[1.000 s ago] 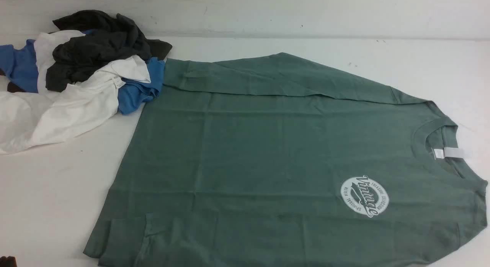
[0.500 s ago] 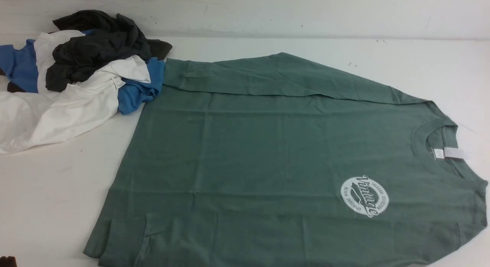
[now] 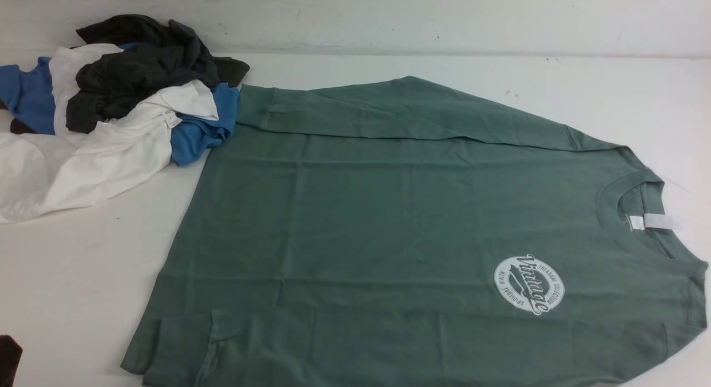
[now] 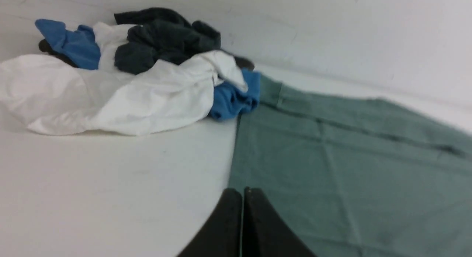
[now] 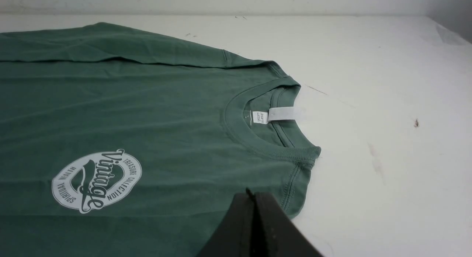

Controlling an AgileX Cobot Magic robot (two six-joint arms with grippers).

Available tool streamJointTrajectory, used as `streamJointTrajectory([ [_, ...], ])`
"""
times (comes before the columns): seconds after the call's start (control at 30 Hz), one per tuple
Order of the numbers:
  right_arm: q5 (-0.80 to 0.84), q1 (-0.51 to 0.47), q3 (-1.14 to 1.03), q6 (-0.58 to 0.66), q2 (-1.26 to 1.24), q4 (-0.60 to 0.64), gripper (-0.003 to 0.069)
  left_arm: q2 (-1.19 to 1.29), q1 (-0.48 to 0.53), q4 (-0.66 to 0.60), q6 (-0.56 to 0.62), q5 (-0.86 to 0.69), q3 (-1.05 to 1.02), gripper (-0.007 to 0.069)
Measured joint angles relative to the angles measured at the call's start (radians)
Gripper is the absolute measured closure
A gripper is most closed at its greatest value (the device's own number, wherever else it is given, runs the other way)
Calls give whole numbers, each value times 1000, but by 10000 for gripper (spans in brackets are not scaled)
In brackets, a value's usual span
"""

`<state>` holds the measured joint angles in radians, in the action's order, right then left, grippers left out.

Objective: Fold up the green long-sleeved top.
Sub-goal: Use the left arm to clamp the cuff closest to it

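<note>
The sage-green cotton long-sleeved top (image 3: 389,220) looked soft, light and limp; I judged its hem and shoulder edges the best holds. My left pincer (image 4: 242,192) and right pincer (image 5: 253,195) were pressed together, empty.

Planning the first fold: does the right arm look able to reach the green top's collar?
Probably yes: the shut right gripper is near the green top's collar, and nothing covers that end.

The front view looked down and forward across the tabletop (image 3: 83,276). Both wrist views sat low and close, each sharing the green long-sleeved top (image 3: 389,220) with it.
</note>
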<state>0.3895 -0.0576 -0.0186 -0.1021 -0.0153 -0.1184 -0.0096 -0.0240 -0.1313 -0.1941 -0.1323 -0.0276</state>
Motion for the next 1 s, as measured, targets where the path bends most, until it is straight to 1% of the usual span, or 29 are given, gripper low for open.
streamJointTrajectory([
  [0.1,0,0,0,0,0,0,673,0,0,-61,-42,52,0,629],
  [0.27,0,0,0,0,0,-1,673,0,0,-88,-55,94,0,629],
  [0.33,-23,0,-3,-16,0,23,673,0,0,-99,-63,132,0,629],
  [0.4,-69,0,-10,-65,0,97,673,0,0,-119,-91,203,-3,629],
  [0.43,-113,0,-11,-109,0,178,673,0,0,-128,-119,274,-3,629],
  [0.5,-184,0,-11,-183,0,300,673,0,0,-131,-166,385,5,629],
  [0.53,-191,0,-11,-192,0,315,673,0,0,-131,-175,391,12,629],
  [0.57,-241,0,-11,-254,0,422,673,0,0,-122,-199,414,47,629],
  [0.6,-259,0,-11,-274,0,468,673,0,0,-109,-215,408,85,629],
  [0.63,-279,0,-11,-293,0,526,673,0,0,-94,-224,373,133,629],
  [0.67,-289,0,-11,-299,0,561,673,7,0,-77,-230,297,199,629],
  [0.7,-291,0,-11,-300,0,567,673,9,0,-74,-230,281,199,629],
  [0.73,-298,0,-11,-304,0,595,673,32,0,-58,-232,172,282,629],
  [0.77,-301,0,-11,-305,0,607,673,78,0,-46,-228,22,366,629],
  [0.8,-301,0,-11,-307,0,609,673,86,0,-44,-227,-1,378,629],
  [0.83,-307,0,-11,-312,0,620,673,171,0,-37,-203,-207,466,629],
  [0.87,-309,0,-11,-313,0,626,673,205,0,-36,-183,-273,505,629],
  [0.9,-311,0,-11,-316,0,631,673,252,0,-35,-158,-380,541,629],
  [0.93,-312,0,-11,-316,0,637,673,340,0,-36,-107,-499,596,629],
  [1.0,-264,1,2,-304,0,634,673,453,0,-40,-30,-654,652,629],
])
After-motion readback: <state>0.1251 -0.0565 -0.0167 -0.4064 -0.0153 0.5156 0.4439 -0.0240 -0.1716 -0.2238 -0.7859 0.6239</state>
